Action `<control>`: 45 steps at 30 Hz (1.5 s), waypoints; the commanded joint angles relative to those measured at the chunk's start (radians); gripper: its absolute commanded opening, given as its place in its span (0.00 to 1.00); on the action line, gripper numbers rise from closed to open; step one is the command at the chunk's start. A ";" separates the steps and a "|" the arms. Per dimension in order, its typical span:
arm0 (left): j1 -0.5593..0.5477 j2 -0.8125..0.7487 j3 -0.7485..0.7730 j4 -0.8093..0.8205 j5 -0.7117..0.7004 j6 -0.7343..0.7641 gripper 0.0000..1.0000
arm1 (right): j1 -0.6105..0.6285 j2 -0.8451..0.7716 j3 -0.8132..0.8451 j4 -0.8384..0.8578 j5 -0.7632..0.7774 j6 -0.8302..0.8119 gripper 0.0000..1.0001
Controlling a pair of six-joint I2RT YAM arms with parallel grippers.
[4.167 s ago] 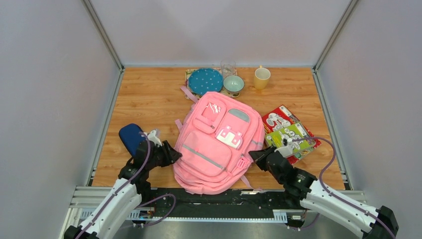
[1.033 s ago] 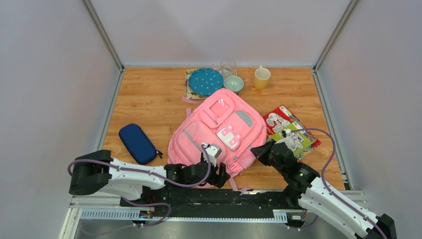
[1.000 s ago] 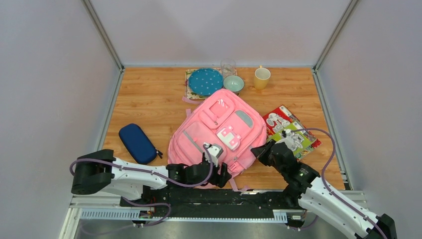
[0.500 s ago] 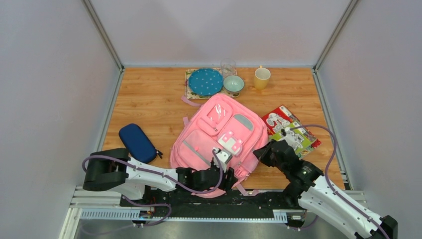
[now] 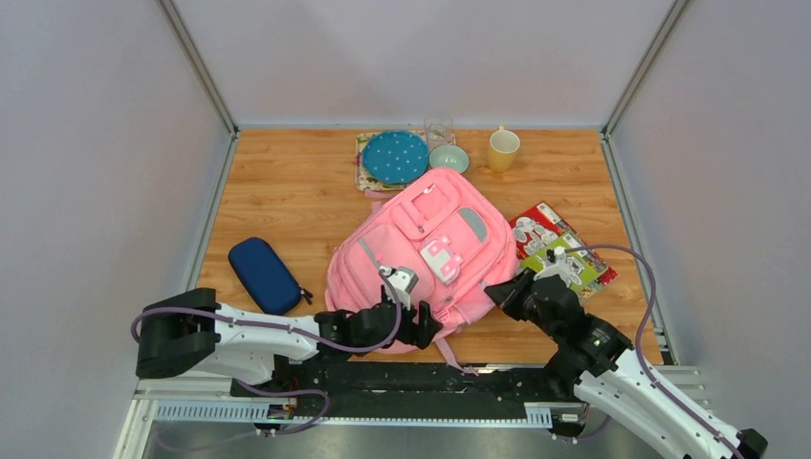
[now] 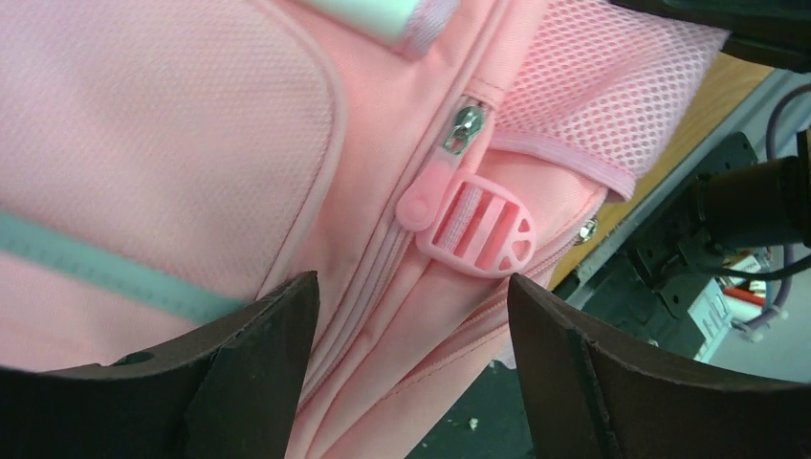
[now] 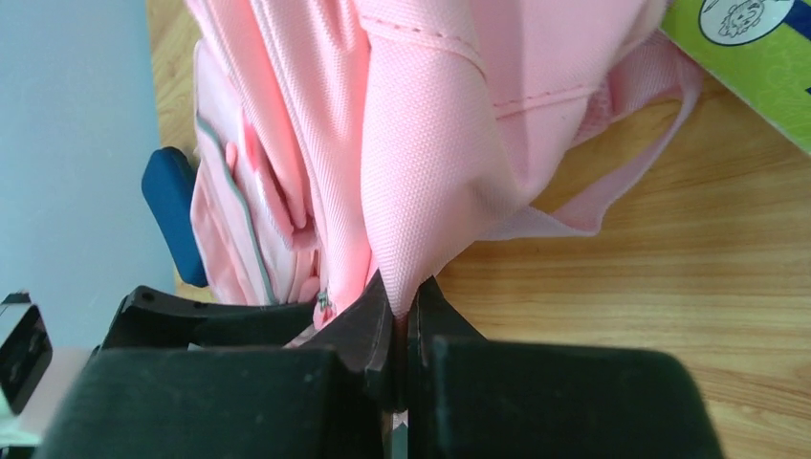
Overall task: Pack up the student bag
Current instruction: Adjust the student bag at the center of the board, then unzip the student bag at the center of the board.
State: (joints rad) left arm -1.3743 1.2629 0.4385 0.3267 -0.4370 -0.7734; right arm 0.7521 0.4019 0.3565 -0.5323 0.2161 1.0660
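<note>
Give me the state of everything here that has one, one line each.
student bag: lying front up, zips look closed.
left gripper: open, jaws astride the bag's zip seam, gripping nothing.
right gripper: shut on the student bag's side fabric.
pouch: closed, lying flat.
mug: upright.
bowl: upright.
glass: upright.
plate: lying flat.
books: closed, lying flat.

The student bag [image 5: 421, 244] is pink with grey zip trims and a white-pink patch [image 5: 439, 260]. The zip pouch [image 5: 264, 275] is navy, the plate [image 5: 395, 157] teal with white dots, the bowl [image 5: 449, 158] pale green, the mug [image 5: 502, 149] yellow, and the desk [image 5: 287, 191] brown wood-grain.
</note>
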 commanded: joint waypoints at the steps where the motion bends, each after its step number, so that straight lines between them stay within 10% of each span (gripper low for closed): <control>1: 0.110 -0.016 -0.066 -0.109 -0.042 0.135 0.82 | 0.007 -0.078 0.009 0.063 -0.003 0.046 0.00; 19: 0.028 -0.263 -0.081 -0.160 0.052 0.166 0.82 | 0.044 0.055 -0.007 0.150 0.072 0.107 0.00; 45: -0.095 0.101 -0.009 0.308 0.083 0.206 0.68 | 0.044 0.026 0.067 0.082 0.005 0.046 0.00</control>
State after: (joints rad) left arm -1.4654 1.3354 0.4088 0.5140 -0.3561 -0.5739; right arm 0.7849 0.4435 0.3382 -0.5037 0.2768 1.1301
